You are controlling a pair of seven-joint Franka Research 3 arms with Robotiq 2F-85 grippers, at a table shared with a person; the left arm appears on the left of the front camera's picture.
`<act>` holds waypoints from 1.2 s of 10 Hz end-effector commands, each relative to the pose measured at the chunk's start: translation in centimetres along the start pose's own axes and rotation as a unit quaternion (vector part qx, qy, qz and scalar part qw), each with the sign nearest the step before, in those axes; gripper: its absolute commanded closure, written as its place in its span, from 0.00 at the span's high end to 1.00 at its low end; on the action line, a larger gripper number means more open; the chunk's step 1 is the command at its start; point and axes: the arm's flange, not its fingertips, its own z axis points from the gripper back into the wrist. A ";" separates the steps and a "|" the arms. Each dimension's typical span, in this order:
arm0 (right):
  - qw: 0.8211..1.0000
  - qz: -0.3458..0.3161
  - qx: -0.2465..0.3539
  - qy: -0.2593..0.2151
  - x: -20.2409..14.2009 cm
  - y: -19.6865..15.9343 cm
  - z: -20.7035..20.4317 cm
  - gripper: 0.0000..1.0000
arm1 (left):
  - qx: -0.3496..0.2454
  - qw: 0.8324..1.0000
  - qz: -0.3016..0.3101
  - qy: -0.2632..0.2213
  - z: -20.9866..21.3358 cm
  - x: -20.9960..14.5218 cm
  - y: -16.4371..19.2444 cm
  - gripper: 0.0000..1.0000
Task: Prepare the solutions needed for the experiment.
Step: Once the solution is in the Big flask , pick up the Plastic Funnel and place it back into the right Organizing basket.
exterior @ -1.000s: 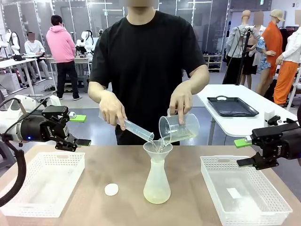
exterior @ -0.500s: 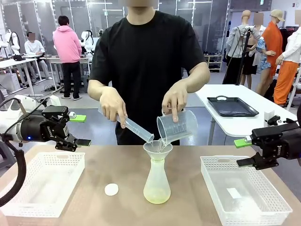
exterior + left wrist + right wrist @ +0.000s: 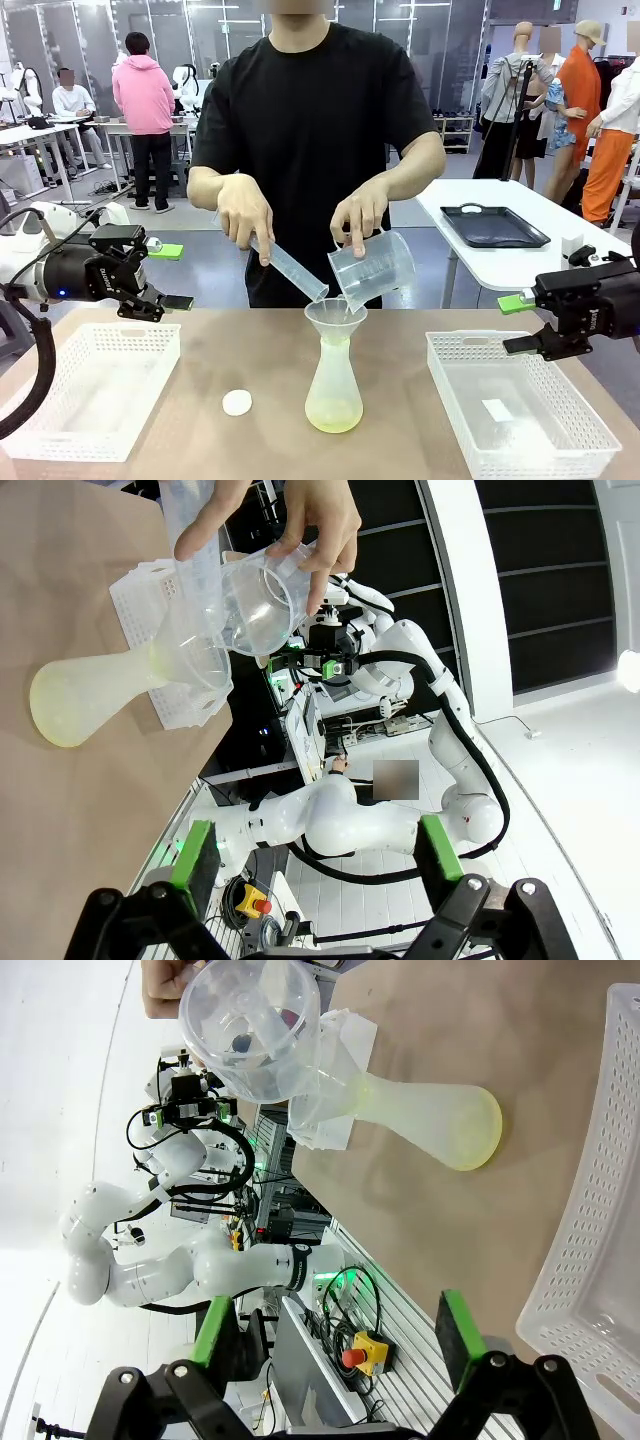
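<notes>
My left fingers [image 3: 166, 251] and right fingers [image 3: 516, 303] hang wide and empty while a person tilts a beaker [image 3: 375, 266] so the solutions [image 3: 333, 420] run into the mid-bench flask [image 3: 333, 375].

Brown desk [image 3: 250, 350], smooth top. Ctr: translucent plastic flask [image 3: 333, 385] standing upright, w/ a little pale yellow-green solution [image 3: 333, 420] in its base. Small white round cap [image 3: 237, 402] lies flat near the flask, on its L, not touching. L basket [image 3: 120, 330], white mesh, near L edge. R basket [image 3: 500, 338], same type, on R side. Both well apart from flask.
</notes>
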 end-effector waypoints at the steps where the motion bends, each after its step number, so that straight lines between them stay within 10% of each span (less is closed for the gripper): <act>1: 1.000 0.004 0.004 -0.002 0.0 0.2 0.1 1.00 | -0.008 1.000 0.000 0.000 -0.1 0.0 -0.2 1.00; 12: 1.000 0.004 0.004 -0.002 0.0 0.2 0.1 1.00 | -0.008 1.000 0.000 0.000 -0.1 0.0 -0.2 1.00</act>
